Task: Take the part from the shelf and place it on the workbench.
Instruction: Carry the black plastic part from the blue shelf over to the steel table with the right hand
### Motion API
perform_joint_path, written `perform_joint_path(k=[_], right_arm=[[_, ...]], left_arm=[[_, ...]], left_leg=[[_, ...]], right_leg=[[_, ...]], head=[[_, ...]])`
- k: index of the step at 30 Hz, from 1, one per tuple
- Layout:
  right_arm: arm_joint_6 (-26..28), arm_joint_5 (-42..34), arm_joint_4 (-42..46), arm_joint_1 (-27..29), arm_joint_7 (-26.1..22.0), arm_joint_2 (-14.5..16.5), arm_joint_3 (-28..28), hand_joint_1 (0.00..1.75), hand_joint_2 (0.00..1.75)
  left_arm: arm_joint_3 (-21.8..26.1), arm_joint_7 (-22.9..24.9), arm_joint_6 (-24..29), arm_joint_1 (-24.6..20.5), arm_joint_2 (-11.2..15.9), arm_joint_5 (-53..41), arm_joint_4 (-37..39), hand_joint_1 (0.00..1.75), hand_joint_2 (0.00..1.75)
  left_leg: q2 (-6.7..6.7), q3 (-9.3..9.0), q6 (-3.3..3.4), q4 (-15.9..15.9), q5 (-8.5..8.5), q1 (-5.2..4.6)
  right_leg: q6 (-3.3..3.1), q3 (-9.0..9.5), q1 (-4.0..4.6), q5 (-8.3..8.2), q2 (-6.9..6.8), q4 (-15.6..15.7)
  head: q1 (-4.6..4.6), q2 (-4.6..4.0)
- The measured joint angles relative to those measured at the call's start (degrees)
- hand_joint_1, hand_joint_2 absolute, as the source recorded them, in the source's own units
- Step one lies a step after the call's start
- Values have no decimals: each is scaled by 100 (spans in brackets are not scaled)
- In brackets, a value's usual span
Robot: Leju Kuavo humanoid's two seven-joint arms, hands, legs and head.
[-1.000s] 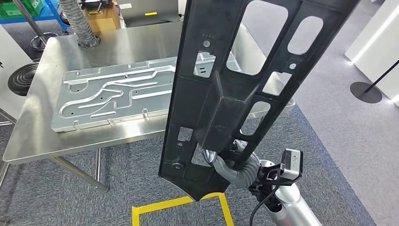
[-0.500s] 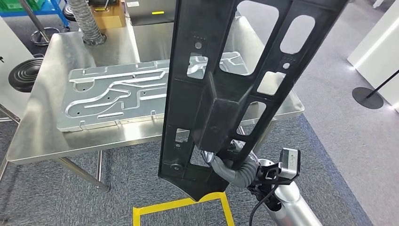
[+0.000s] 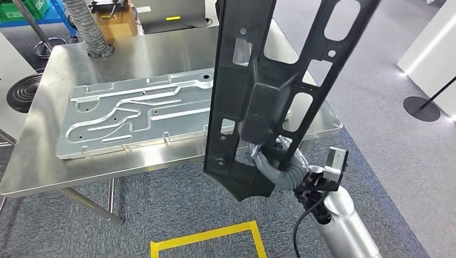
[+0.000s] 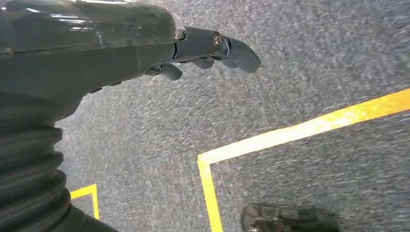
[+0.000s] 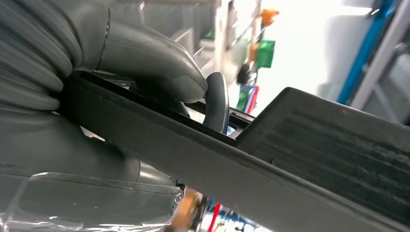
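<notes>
The long black part (image 3: 269,91) — judged stiff, light but top-heavy — is gripped near its lower end by the right hand (image 3: 277,161) above the workbench (image 3: 32,166) edge, while the left hand (image 4: 145,48) is held loosely apart, empty.

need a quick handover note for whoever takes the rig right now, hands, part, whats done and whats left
Right hand: grips the black part near its lower end, holding it upright over the near edge of the workbench.
Left hand: holds nothing, fingers loosely extended, hanging over the carpet.
A silver plate already lies on the workbench.
Done: part is off the shelf and at the bench.
Left: lay the part down on the bench and release.
</notes>
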State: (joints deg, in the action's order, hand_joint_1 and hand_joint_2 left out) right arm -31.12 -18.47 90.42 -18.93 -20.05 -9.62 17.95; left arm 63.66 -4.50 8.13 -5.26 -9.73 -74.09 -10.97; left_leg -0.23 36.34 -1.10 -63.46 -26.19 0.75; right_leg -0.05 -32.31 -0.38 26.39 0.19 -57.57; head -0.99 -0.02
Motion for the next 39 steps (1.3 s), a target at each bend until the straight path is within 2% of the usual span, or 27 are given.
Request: perform_joint_path(k=[1,2,5,6,8,10,11,12,13,15,16,17,18,22,24,27,28,29,31,32,34,37,38,39], right_arm=[[-11,36,-56,-58,27,-1,-52,175,175],[-22,65,-110,-115,51,-2,-97,175,175],[-56,184,-299,-302,123,-28,-204,175,175],[-68,223,-378,-386,139,-50,-236,175,175],[-82,279,-542,-564,154,-97,-291,175,175],[-87,328,-705,-685,173,-150,-334,175,175],[-88,354,-777,-711,186,-185,-350,175,175],[-88,386,-840,-728,199,-223,-365,175,175],[-88,423,-890,-749,208,-263,-377,175,175],[-86,498,-961,-820,219,-348,-397,175,175],[-85,541,-991,-870,220,-390,-403,175,175],[-82,582,-1022,-921,225,-431,-407,175,175],[-79,621,-1052,-964,231,-464,-409,175,175],[-68,682,-1096,-1015,243,-506,-411,175,175],[-2,833,-1173,-1098,245,-554,-419,175,175],[275,1361,-1575,-1439,216,-658,-432,175,175],[358,1539,-1737,-1547,187,-682,-433,175,175],[414,1701,-1871,-1628,142,-704,-433,175,175],[496,2002,-2159,-1842,32,-748,-432,175,175],[537,2152,-2311,-1968,-33,-775,-430,175,175],[619,2427,-2623,-2232,-143,-829,-422,175,175],[782,2892,-3034,-2573,-292,-885,-380,175,175],[859,3085,-3172,-2692,-360,-904,-353,175,175],[957,3302,-3320,-2821,-431,-925,-314,175,175]], left_arm=[[-1,-9,-4,-5,-1,0,0,0,175],[-1,-13,-9,-8,-1,-1,0,0,175],[1,-23,-24,-1,-3,-3,0,0,175],[2,-31,-26,-3,-4,-7,0,0,175],[2,-43,-36,-13,-7,-26,0,0,175],[1,-46,-49,-13,-11,-50,0,0,175],[0,-46,-53,-10,-13,-63,0,0,175],[-1,-46,-58,-7,-14,-76,0,0,175],[-3,-46,-66,-5,-15,-88,0,0,175],[-9,-46,-78,-4,-31,-103,1,0,175],[-12,-46,-83,-6,-42,-107,1,0,175],[-15,-46,-86,-8,-51,-110,1,0,175],[-16,-45,-90,-9,-59,-114,2,0,175],[-17,-44,-97,-9,-59,-119,2,0,175],[-20,-44,-98,-16,-64,-125,2,0,175],[-24,-46,-107,-19,-70,-143,2,0,175],[-24,-46,-113,-18,-69,-148,2,0,175],[-25,-46,-118,-21,-68,-151,2,0,175],[-26,-46,-127,-29,-61,-156,2,0,175],[-26,-46,-133,-33,-58,-159,2,0,175],[-28,-46,-147,-35,-56,-165,2,0,175],[-28,-37,-154,-39,-51,-169,2,0,175],[-28,-33,-155,-47,-51,-170,2,0,175],[-28,-30,-156,-56,-52,-171,2,0,175]], left_leg=[[-1,-119,30,272,94,-4],[-4,-177,64,409,110,-11],[-14,-195,187,453,87,-22],[-14,-203,223,465,90,-17],[-10,-215,274,480,89,-6],[-10,-219,302,480,75,-14],[-15,-227,311,479,66,-19],[-25,-241,318,479,55,-25],[-35,-264,320,479,41,-34],[-51,-319,316,482,6,-57],[-54,-333,304,483,-9,-67],[-51,-337,286,487,-20,-70],[-47,-333,264,492,-27,-68],[-39,-331,230,504,-35,-55],[-28,-320,185,433,-94,-64],[-13,299,39,-787,-586,-20],[-12,472,5,-1058,-620,2],[-10,441,-11,-920,-455,15],[-5,168,-17,-217,-16,35],[-4,33,-1,114,112,38],[-7,-68,67,398,158,26],[-15,-81,185,432,151,18],[-16,-97,217,449,152,25],[-17,-115,243,464,151,34]], right_leg=[[29,1,8,25,5,-23],[58,-4,19,39,8,-38],[142,-6,15,66,10,-49],[173,-35,6,121,7,-129],[227,-284,-9,380,-1,-649],[258,-722,-15,663,-3,-1447],[259,-881,-16,690,-3,-1690],[246,-939,-14,600,-2,-1714],[218,-880,-5,406,-2,-1497],[106,-561,35,-47,-6,-699],[48,-421,61,-178,-11,-354],[4,-337,83,-230,-14,-149],[-22,-311,99,-211,-15,-81],[-33,-312,111,-203,-7,-59],[-48,-240,63,-225,-12,36],[-85,-104,16,-201,-18,148],[-81,-82,11,-173,-15,137],[-64,-62,3,-147,-10,119],[-15,-31,-13,-75,-4,58],[17,-38,-7,-38,-1,11],[82,-78,10,-4,2,-42],[171,-104,0,37,-4,-76],[197,-154,-10,108,-7,-197],[223,-275,-20,232,-9,-449]], head=[[0,0],[0,0],[1,1],[1,1],[1,0],[1,0],[1,0],[1,0],[1,0],[1,0],[0,0],[0,0],[0,0],[1,0],[-1,0],[-1,0],[-1,0],[-1,0],[0,0],[1,0],[2,0],[4,0],[5,0],[5,0]])
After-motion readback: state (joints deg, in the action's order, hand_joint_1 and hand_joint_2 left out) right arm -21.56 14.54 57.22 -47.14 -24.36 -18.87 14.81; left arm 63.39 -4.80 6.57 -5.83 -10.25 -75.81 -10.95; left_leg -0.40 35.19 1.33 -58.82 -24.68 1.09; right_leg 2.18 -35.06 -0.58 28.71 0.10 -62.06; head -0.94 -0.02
